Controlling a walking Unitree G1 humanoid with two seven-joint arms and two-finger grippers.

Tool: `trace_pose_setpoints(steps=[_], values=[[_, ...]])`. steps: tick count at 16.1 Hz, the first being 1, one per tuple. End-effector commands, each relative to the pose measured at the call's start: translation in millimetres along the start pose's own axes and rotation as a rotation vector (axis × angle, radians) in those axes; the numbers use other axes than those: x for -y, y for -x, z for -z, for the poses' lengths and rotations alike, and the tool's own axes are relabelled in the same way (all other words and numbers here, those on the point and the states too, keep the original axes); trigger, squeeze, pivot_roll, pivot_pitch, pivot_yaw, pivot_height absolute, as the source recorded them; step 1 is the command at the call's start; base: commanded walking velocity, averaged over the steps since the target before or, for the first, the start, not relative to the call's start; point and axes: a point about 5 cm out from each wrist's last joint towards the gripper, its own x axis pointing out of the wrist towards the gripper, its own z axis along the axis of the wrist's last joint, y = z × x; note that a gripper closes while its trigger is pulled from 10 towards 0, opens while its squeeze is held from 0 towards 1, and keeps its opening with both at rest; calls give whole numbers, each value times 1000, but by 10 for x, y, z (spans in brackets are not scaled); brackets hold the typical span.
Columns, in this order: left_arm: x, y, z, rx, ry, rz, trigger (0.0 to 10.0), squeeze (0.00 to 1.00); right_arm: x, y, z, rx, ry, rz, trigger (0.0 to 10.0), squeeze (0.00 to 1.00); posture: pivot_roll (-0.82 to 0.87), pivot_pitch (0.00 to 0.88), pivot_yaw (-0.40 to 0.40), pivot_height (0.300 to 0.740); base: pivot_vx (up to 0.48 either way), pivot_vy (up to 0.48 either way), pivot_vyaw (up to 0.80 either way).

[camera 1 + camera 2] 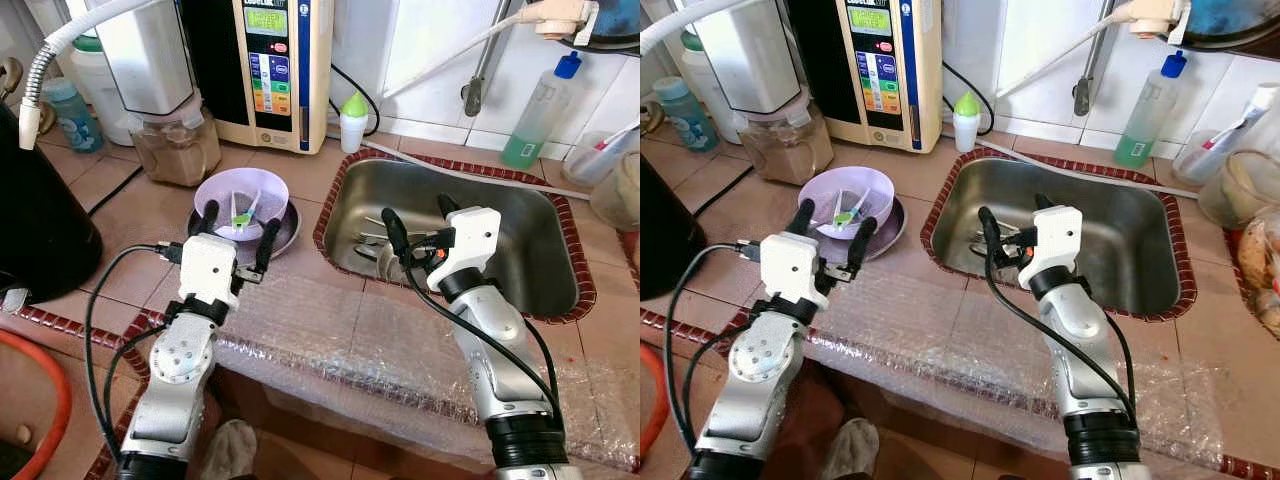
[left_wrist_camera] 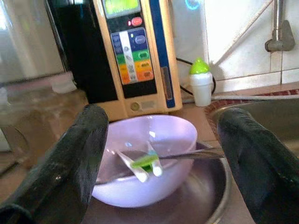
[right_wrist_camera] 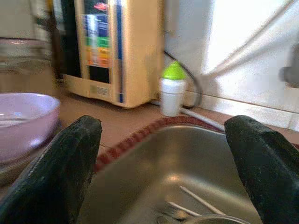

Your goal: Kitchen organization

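While both arms reach forward over the bubble-wrapped counter edge [image 1: 400, 350], the widest thing before the robot is the steel sink [image 1: 540, 215], sunk into the tiled counter, with loose cutlery [image 1: 385, 235] lying on its floor; the right gripper [image 1: 418, 228] hovers above that cutlery, fingers spread apart and empty. Left of the sink a lilac bowl [image 1: 262, 190] sits nested in a shallow metal dish [image 1: 286, 232], which rests on the counter; the left gripper [image 1: 237, 232] hangs just short of it, fingers likewise wide and holding nothing. Inside the bowl lie small utensils [image 2: 145, 163], one with a green part, though what kind they are is hard to tell. The bowl looks like light, stiff plastic, smooth and probably slippery; pinching its near rim would likely serve best, kept level so the loose utensils do not slide out.
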Motion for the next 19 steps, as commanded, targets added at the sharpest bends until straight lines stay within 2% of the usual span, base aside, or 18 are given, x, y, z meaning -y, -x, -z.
trace_pose_setpoints(steps=[1, 4, 6, 8, 10, 13, 15, 19], values=[[-12, 31, -65, 29, -20, 3, 10000, 0, -134, -15, -76, 17, -41, -120, 10000, 0, -55, 13, 21, 740, 0, 0, 0], [49, 120, -64, 25, -11, 28, 10000, 0, -316, 56, -33, -41, -97, -323, 10000, 0, -52, 19, 16, 740, 0, 0, 0], [85, 176, -107, 34, 2, 42, 10000, 0, -392, 134, 22, -87, -120, -405, 10000, 0, -45, 30, 10, 740, 0, 0, 0], [120, 236, -119, 27, 21, 78, 10000, 0, -424, 185, 62, -120, -130, -440, 10000, 0, -38, 41, 6, 740, 0, 0, 0], [143, 317, -21, -21, 33, 106, 10000, 0, -457, 198, 76, -131, -133, -448, 10000, 0, -37, 51, 4, 740, 0, 0, 0], [126, 292, 91, -60, 41, 77, 10000, 0, -513, 222, 62, -138, -137, -477, 10000, 0, -47, 54, -1, 740, 0, 0, 0], [54, 198, 94, -54, 46, 30, 10000, 0, -532, 261, 59, -152, -146, -504, 10000, 0, -50, 54, -3, 740, 0, 0, 0], [-64, 56, 89, -34, 10, 15, 10000, 0, -553, 266, 53, -157, -139, -520, 10000, 0, -60, 52, -4, 740, 0, 0, 0]])
